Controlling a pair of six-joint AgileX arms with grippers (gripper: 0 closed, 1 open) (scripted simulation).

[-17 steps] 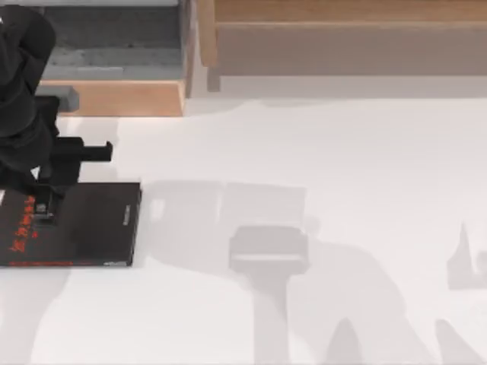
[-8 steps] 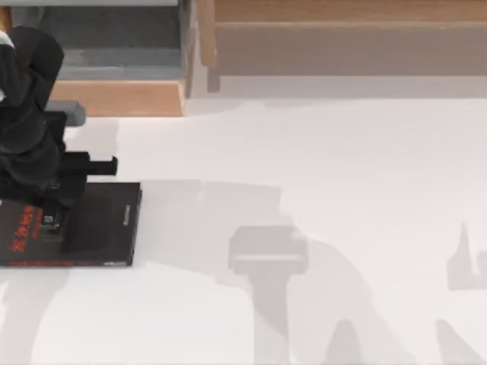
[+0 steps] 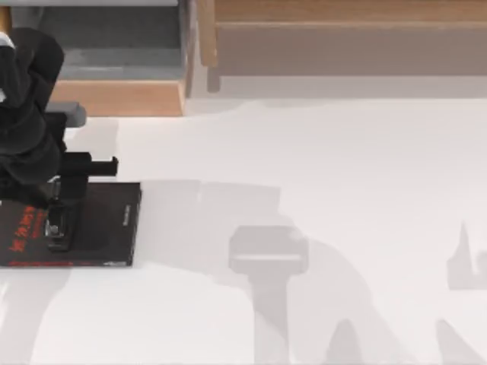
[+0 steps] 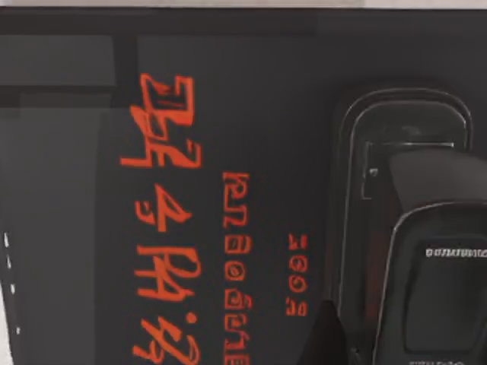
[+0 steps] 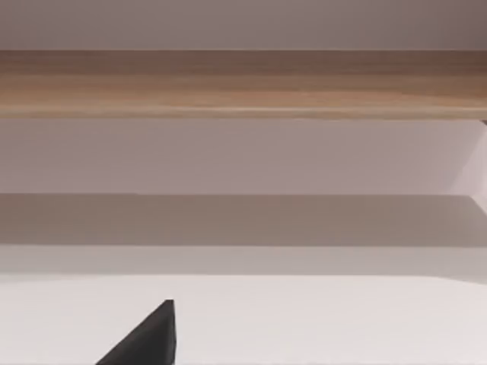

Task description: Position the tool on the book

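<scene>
At the tabletop's (image 3: 319,167) left edge, the left claw (image 3: 57,217) hangs over the black book (image 3: 99,224); its opening I cannot tell. The wrist view shows a dark handheld device (image 4: 411,228) lying flat on the cover beside the red lettering (image 4: 163,228).

The white counter (image 3: 319,167) is wide open through the middle and right of the frame, with lots of room to pass. At the lower left lies the flat black book (image 3: 99,224), and a small dark tool (image 3: 58,230) rests on it. The left arm (image 3: 30,114) hangs over that corner. A wooden shelf (image 3: 327,38) blocks the top edge.
</scene>
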